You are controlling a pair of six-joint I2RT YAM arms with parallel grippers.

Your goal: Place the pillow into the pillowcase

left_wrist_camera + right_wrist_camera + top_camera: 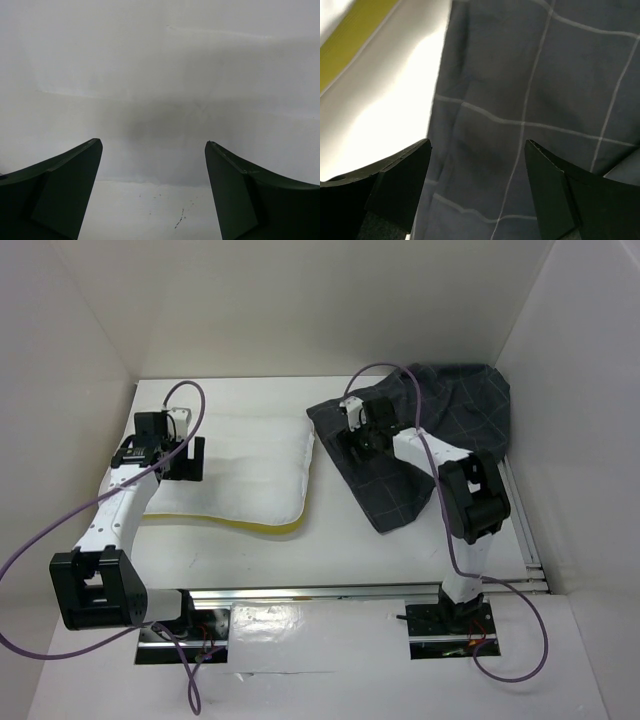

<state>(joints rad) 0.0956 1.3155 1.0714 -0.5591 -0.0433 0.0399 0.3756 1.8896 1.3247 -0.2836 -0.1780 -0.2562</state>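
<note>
The white pillow point(255, 470) lies flat at centre-left, its yellow trim point(262, 527) along the near edge. The dark charcoal pillowcase point(440, 430) with a light grid lies crumpled at the back right. My left gripper point(190, 460) is open over the pillow's left end; in the left wrist view only white pillow surface point(160, 100) shows between its fingers point(65, 190). My right gripper point(358, 445) is open low over the pillowcase's left part; the right wrist view shows the grid fabric point(530, 100) between the jaws and the yellow trim point(355, 45) at upper left.
White walls enclose the table on the left, back and right. A metal rail point(340, 592) runs along the near edge with both arm bases on it. Purple cables loop from each arm point(30, 550).
</note>
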